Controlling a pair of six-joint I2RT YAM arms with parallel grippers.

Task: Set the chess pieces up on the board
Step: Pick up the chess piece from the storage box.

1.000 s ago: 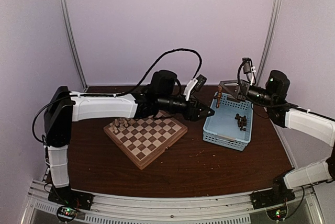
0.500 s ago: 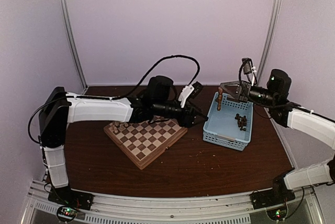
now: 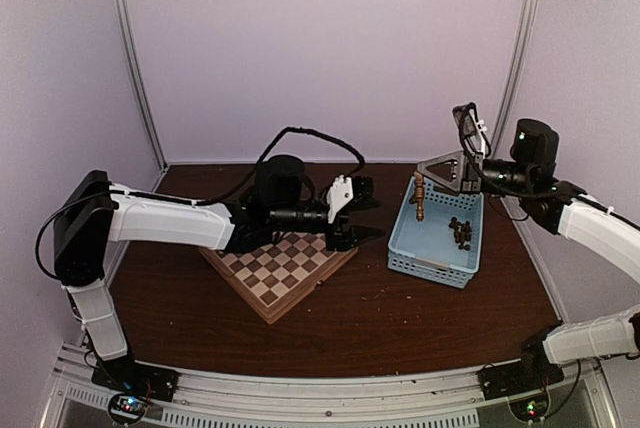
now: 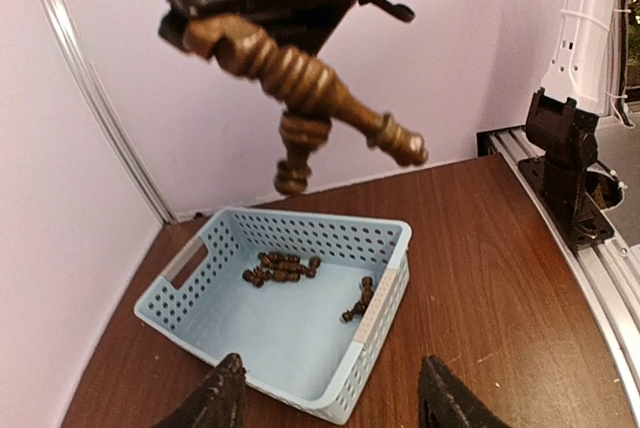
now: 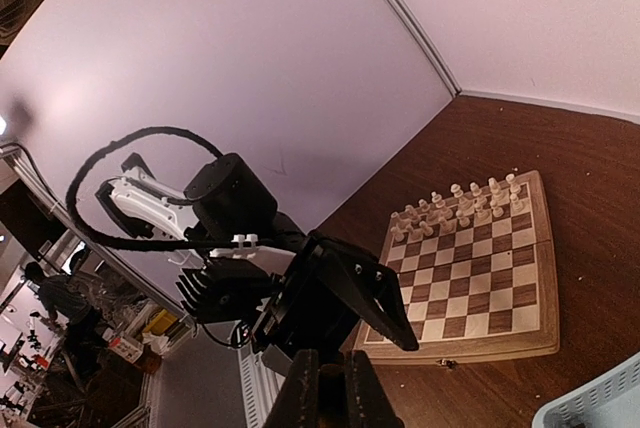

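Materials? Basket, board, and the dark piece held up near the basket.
The basket looks like moulded plastic, light blue, matte: regular perforated walls. The board looks wooden, satin: light and dark squares, tan border. The dark piece is probably turned wood, varnished: ringed profile, shiny highlights.

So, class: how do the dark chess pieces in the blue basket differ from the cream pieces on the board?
Colour: the dark pieces are brown, the cream pieces pale. Pose: dark pieces lie toppled in the basket; cream pieces stand upright on the board. Both are turned chessmen.
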